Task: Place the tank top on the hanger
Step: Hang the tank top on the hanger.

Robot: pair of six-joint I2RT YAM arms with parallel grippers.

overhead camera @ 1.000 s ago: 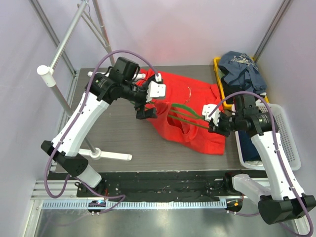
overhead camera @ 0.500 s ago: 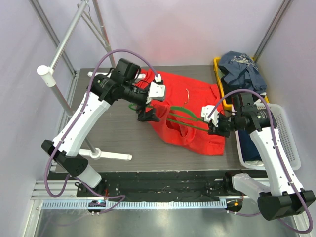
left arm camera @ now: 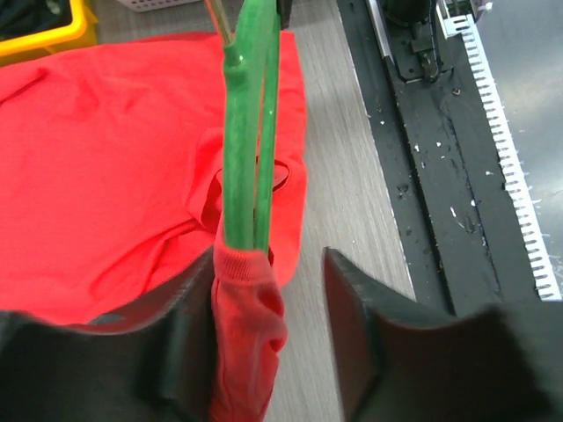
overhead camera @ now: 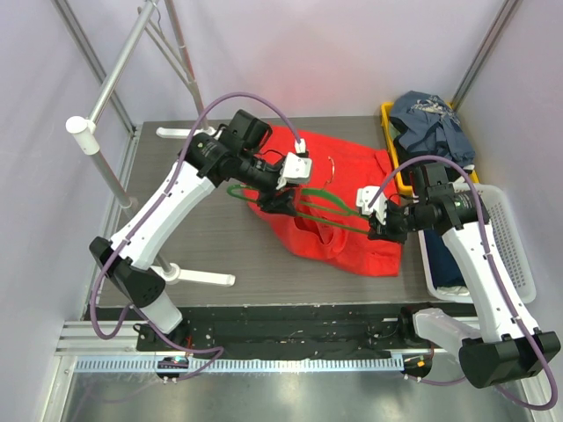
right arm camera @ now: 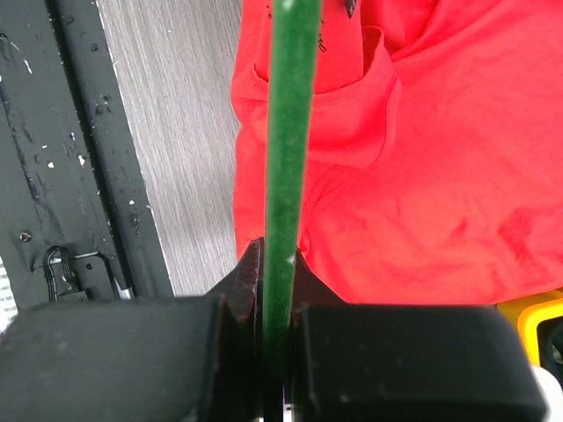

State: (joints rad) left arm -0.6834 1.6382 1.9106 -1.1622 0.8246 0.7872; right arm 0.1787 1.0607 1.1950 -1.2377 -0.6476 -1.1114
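The red tank top (overhead camera: 347,167) lies spread on the table, with the green hanger (overhead camera: 321,205) over its middle. My right gripper (overhead camera: 378,221) is shut on the hanger's right end; the green bar (right arm camera: 288,114) runs straight out from between its jaws over the tank top (right arm camera: 431,158). My left gripper (overhead camera: 274,200) is near the hanger's middle. In the left wrist view a bunched red strap (left arm camera: 248,334) covers part of the hanger (left arm camera: 244,114) between my jaws (left arm camera: 268,343). The left finger touches the strap; a gap remains before the right finger.
A yellow bin (overhead camera: 388,114) at the back right holds dark blue clothes (overhead camera: 429,123). A white basket (overhead camera: 508,242) stands under my right arm. A metal rack pole (overhead camera: 110,167) and its white foot (overhead camera: 201,278) stand at the left.
My left arm has moved right, along the hanger toward its middle, and its jaws have narrowed around the red strap. My right gripper has stayed shut on the hanger, hardly moving.
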